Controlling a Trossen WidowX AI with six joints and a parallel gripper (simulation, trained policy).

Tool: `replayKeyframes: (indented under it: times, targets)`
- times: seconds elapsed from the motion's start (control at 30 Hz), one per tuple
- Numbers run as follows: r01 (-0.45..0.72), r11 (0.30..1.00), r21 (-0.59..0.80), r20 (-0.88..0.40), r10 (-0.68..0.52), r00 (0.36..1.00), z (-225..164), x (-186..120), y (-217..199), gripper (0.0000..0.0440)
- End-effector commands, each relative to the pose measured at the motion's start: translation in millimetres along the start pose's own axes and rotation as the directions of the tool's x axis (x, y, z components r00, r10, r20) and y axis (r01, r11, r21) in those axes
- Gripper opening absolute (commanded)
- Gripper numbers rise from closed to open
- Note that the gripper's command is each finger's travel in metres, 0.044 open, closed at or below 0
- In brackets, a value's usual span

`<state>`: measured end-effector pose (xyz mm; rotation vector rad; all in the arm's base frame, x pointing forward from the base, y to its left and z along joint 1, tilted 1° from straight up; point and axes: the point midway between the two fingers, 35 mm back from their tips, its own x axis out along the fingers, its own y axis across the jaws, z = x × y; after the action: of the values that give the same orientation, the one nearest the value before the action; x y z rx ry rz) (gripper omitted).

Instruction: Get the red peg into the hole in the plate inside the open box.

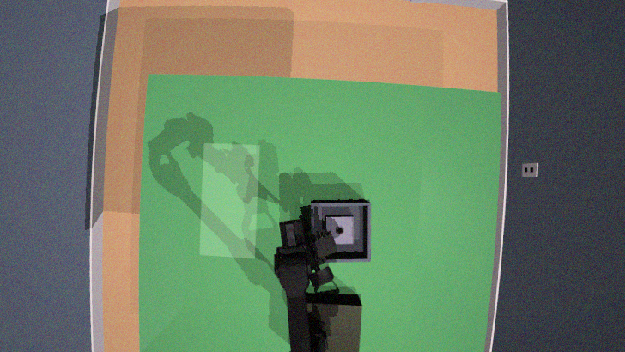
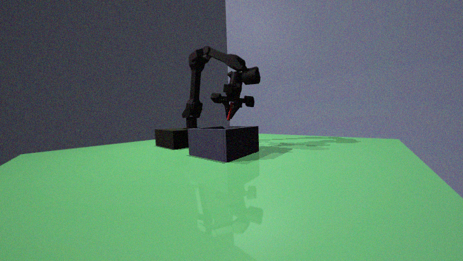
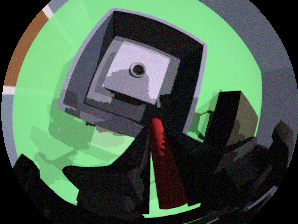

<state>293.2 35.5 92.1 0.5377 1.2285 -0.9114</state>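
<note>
The red peg (image 2: pixel 230 111) (image 3: pixel 167 165) is held between the fingers of my gripper (image 2: pixel 229 116) (image 3: pixel 155 129), which is shut on it. The peg leans a little in the exterior view, its lower end above the box rim. The grey open box (image 1: pixel 367 231) (image 2: pixel 207 142) (image 3: pixel 82 70) stands on the green surface. In its bottom lies the pale plate (image 1: pixel 348 237) (image 3: pixel 155 82) with a round dark hole (image 1: pixel 339 230) (image 3: pixel 137 69). In the wrist view the peg tip shows near the box's wall, off to one side of the hole. The arm hides the peg in the top view.
A dark block (image 1: pixel 342 327) (image 2: pixel 172 138) (image 3: pixel 245 120) stands by the arm's base, a short way from the box. The green table top (image 1: pixel 415 153) (image 2: pixel 129 194) lies under both. A paler rectangle (image 1: pixel 222 236) shows on it, crossed by the arm's shadow.
</note>
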Motion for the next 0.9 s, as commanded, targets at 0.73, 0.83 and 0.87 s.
replayKeyframes:
  times: [0.73,0.83,0.87]
  targets:
    - [-0.065,0.992,-0.106,-0.099,0.054,0.994,64,72,7,0.0029]
    - [-0.07,0.989,-0.129,-0.123,0.054,0.991,62,81,8,0.0096]
    - [-0.071,0.989,-0.131,-0.13,0.054,0.99,62,83,8,0.0119]
